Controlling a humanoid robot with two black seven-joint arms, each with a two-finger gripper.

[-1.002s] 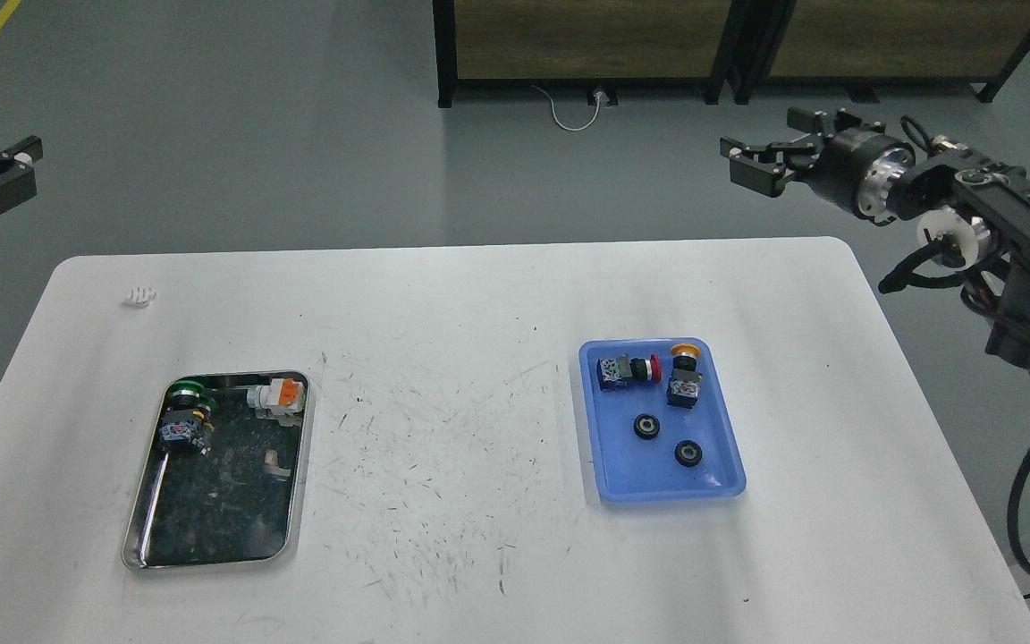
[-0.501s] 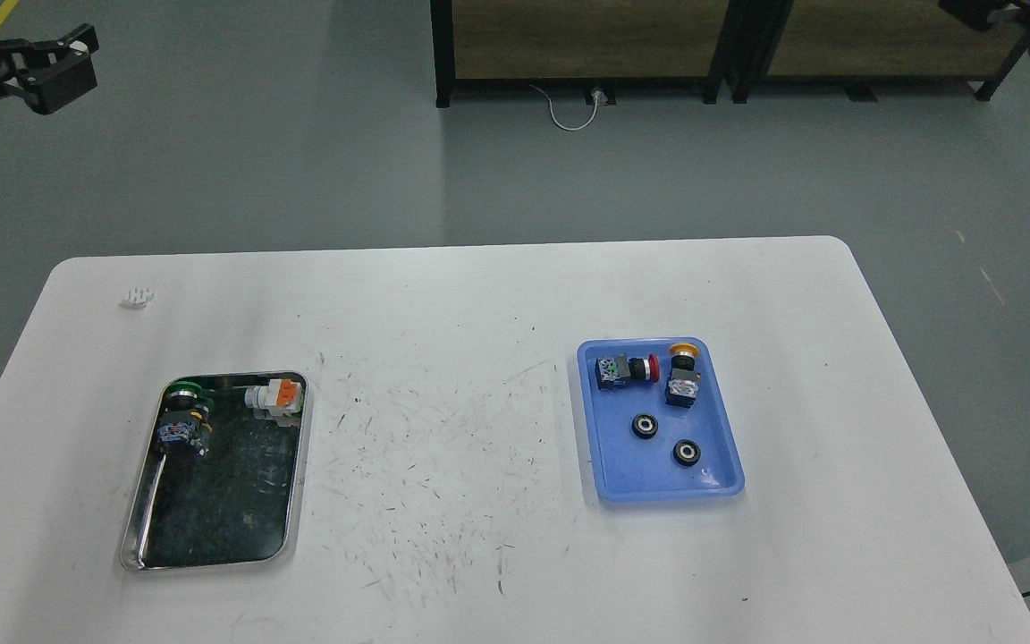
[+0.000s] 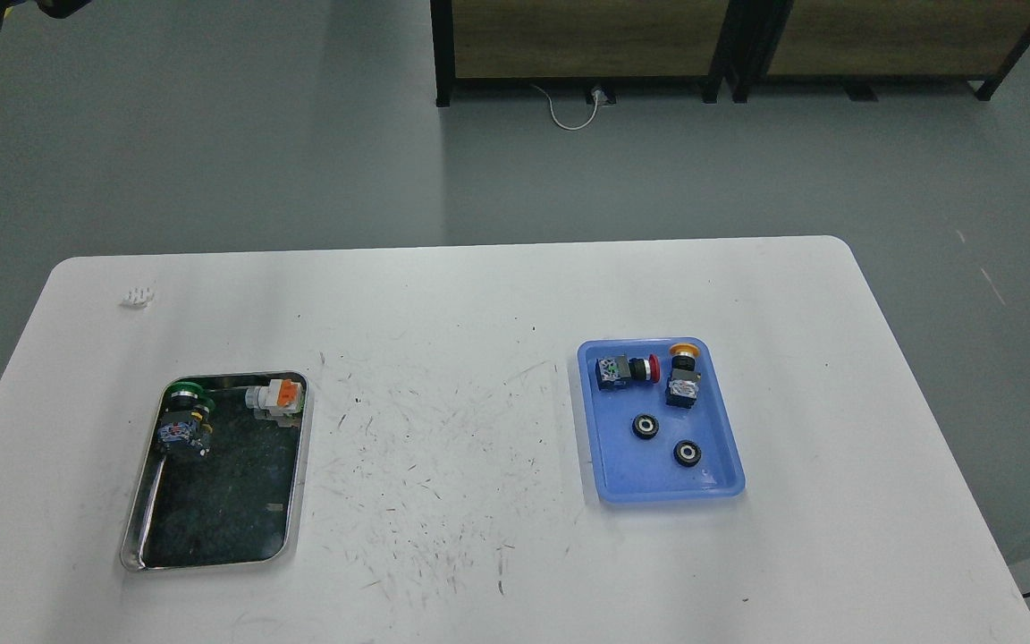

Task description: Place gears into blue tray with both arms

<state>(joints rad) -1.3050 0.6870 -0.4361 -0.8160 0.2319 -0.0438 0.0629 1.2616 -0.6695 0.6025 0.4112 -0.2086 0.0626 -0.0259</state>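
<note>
Searching the view for grippers showed neither, only dark arm parts at the top corners, so their state could not be told. Both gears (image 3: 645,427) (image 3: 687,453) lay inside the blue tray (image 3: 730,478), toward its near edge on the tabletop's right side. Little risk remained; a returning arm could knock the tray.

Both tools up and out of view since earlier.

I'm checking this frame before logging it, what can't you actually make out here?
- Both grippers: out of the head view; only dark arm bits show at the top corners.
- Teeth on the two gears in the blue tray: too small.
- Small white object on the table: too small to identify.
</note>
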